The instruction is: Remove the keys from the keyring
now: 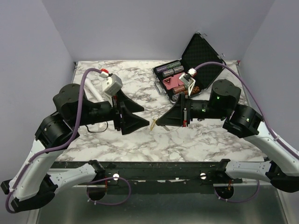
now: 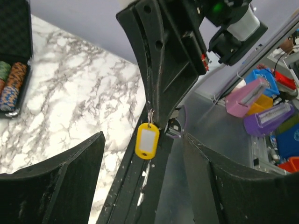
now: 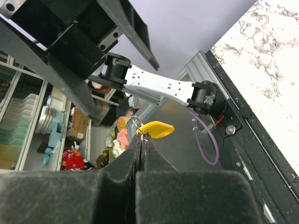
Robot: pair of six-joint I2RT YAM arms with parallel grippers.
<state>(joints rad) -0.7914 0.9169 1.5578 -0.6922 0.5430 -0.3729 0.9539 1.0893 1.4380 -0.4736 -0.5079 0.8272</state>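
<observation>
My right gripper is shut on the keyring, a thin silver loop pinched at its fingertips above the table's front half. A yellow piece hangs from the ring. It looks like a flat yellow tag with a white window, and a grey metal blade is discernible beside it in the top view. It also shows in the top view and the right wrist view. My left gripper is open, its fingers spread on either side of the tag and apart from it.
An open black case with poker chips and small items stands at the back right of the marble table. A white cylinder lies at the back left. The black front rail runs along the near edge.
</observation>
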